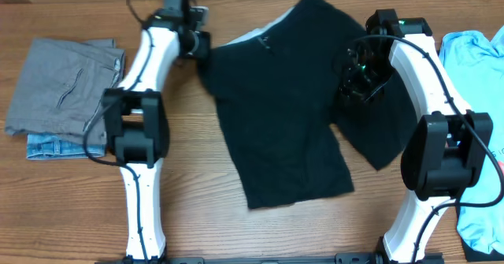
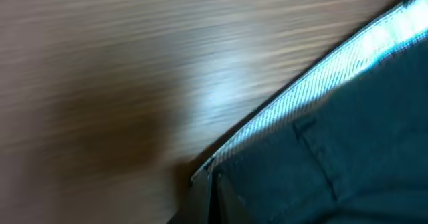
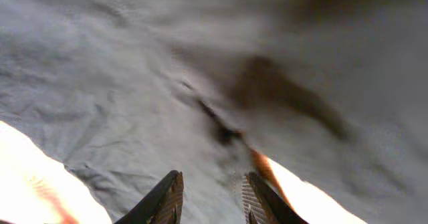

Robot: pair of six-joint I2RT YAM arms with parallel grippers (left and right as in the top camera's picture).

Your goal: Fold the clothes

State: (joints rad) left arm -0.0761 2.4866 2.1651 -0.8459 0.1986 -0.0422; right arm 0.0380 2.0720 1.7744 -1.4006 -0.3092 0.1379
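Overhead: black trouser-like piece (image 1: 276,122) lies spread at centre of frame on the wooden bench (image 1: 236,224), waist toward upper left, one leg running to lower centre, the other to the right.

Left fingers (image 1: 195,39) sit at the garment's upper-left edge. Left wrist view shows only blurred bench grain and the waistband with its pale inner lining (image 2: 334,70), besides the fingertips at the bottom edge. They are together. Whether cloth is pinched between them I cannot tell.

Right fingers (image 1: 356,79) are low over the right-hand leg, centre right of frame. In the right wrist view the two tips stand slightly apart above rumpled dark cloth, with nothing between them.

Far left of frame: folded grey piece (image 1: 59,87) stacked on a denim piece (image 1: 55,147). Right edge: light blue T-shirt (image 1: 472,51), partly under the right arm.
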